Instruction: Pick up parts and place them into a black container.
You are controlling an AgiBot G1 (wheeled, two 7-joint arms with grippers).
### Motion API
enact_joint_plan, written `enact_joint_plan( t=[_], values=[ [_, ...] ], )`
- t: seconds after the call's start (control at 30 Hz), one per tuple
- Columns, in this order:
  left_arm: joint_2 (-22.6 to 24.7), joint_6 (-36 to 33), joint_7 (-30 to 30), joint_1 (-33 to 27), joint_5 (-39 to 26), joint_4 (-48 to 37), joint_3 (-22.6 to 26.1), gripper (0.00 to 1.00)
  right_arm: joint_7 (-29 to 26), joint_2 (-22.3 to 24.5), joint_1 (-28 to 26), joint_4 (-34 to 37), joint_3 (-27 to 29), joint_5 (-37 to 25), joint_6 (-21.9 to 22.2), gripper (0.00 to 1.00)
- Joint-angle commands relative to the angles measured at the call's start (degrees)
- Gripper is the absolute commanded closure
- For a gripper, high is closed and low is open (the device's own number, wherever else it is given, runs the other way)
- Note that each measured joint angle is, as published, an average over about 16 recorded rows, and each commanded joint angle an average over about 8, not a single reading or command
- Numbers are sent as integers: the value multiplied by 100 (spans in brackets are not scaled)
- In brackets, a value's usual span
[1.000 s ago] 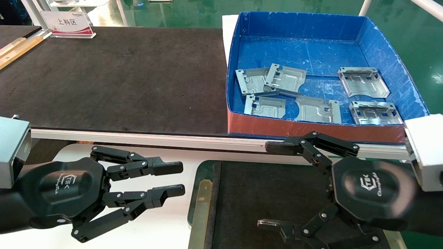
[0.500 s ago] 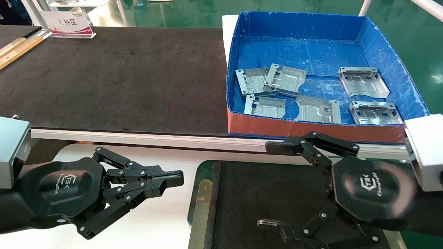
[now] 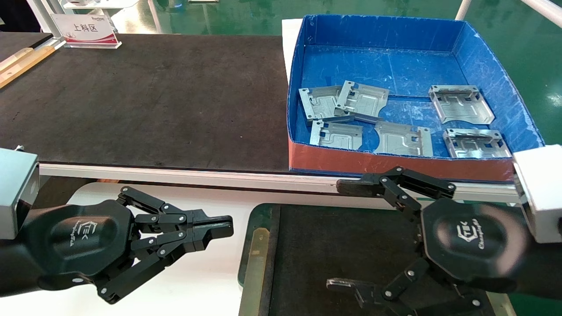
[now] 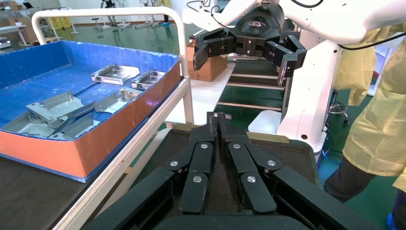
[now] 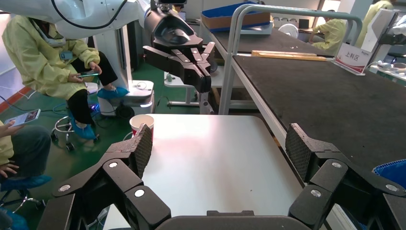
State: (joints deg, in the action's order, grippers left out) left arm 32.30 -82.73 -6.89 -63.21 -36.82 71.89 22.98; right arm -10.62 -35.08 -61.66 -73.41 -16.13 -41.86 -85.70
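Observation:
Several silver-grey metal parts [image 3: 362,100] lie in the blue box; they also show in the left wrist view [image 4: 57,108]. The black container [image 3: 333,245], with a green rim and a brass rail, sits near me at bottom centre and has no parts on the floor that shows. My left gripper [image 3: 228,226] is shut and empty over the white table, just left of the container; its own view [image 4: 218,117] shows the fingers together. My right gripper [image 3: 342,237] is open wide and empty above the container; its own view [image 5: 220,143] shows nothing between the pads.
The blue box with a red front wall [image 3: 395,163] stands at the back right on a long black mat-covered tabletop [image 3: 153,96]. A sign [image 3: 85,30] stands at the far left. A paper cup [image 5: 142,122] stands on the white table [image 3: 210,281]. People in yellow coats stand nearby.
My left gripper closed its fingers from open to shut about a second ago and has stayed shut since. The right arm and the parts have not moved.

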Motion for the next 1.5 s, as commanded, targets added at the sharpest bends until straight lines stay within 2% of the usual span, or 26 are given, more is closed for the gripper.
enact_joint_plan(
  t=[0.03,0.47,0.87,1.17,1.5],
  values=[
    [0,0,0,0,0,0,0,0,0,0,0,0,0,0,0,0],
    [0,0,0,0,0,0,0,0,9,-57,-38,67,-26,-90,102,0],
    [0,0,0,0,0,-1,0,0,69,-444,-465,856,-80,-578,940,0],
    [0,0,0,0,0,-1,0,0,291,-775,-1163,1941,-230,-1225,1533,0],
    [0,0,0,0,0,-1,1,0,760,-1530,-2506,4075,-569,-2201,2514,0]
  ],
)
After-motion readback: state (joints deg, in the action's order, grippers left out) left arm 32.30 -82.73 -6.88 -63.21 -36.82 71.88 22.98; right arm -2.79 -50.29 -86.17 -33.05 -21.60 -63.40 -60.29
